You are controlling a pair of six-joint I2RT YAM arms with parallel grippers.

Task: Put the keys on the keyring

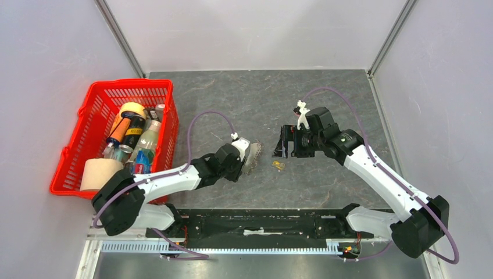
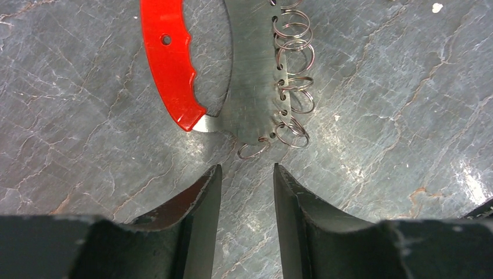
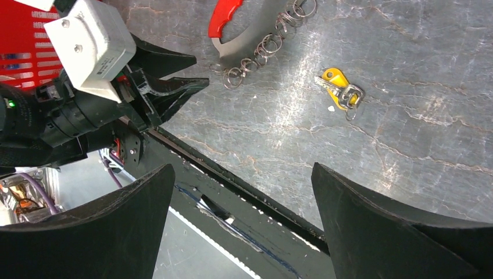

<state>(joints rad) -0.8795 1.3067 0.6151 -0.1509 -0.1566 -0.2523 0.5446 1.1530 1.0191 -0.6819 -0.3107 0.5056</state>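
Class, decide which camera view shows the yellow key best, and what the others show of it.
The right wrist view: the yellow key lies unobstructed, its shape and colour clear. The top external view gives only a tiny yellowish speck; the left wrist view misses it.

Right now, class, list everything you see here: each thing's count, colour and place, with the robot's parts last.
keyring: one, red curved grip with silvery plate edged with wire rings, mid-table.
keys: one small bunch, yellow head and silvery, lying apart to the keyring's right.
basket: one, red, table's left edge, holding bottles, cans, a paper roll.
table: one, grey stone pattern.
left gripper: one, black, open, empty, just short of the keyring.
right gripper: one, black, open, empty, near the keys.
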